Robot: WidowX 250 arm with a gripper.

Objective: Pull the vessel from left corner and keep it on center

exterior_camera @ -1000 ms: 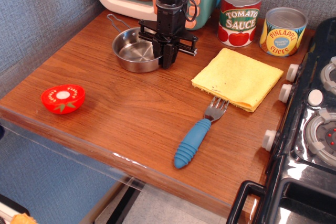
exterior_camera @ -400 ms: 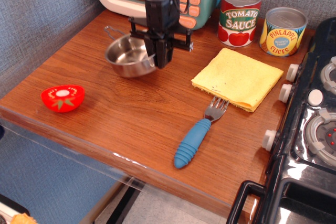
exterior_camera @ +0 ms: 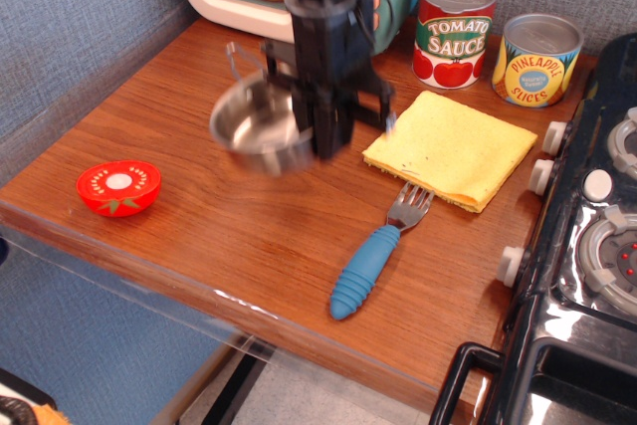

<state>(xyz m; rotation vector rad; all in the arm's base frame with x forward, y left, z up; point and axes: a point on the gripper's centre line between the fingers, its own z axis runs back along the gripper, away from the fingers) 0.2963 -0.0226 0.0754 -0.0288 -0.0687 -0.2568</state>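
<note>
Vessel (exterior_camera: 257,126): steel pan, blurred, tilted, left of worktop (exterior_camera: 199,236) centre, wire handle toward the rear. Tool (exterior_camera: 328,141): black, clamped on the vessel's right rim. Yellow cloth (exterior_camera: 450,148) just right of the tool. Tomato half (exterior_camera: 119,187) near the front-left edge, well apart.

The hand (exterior_camera: 328,141) grips the right rim of the steel pan (exterior_camera: 257,126), blurred above the wooden surface (exterior_camera: 249,236); a tomato half (exterior_camera: 119,187) lies at its eight o'clock.
</note>
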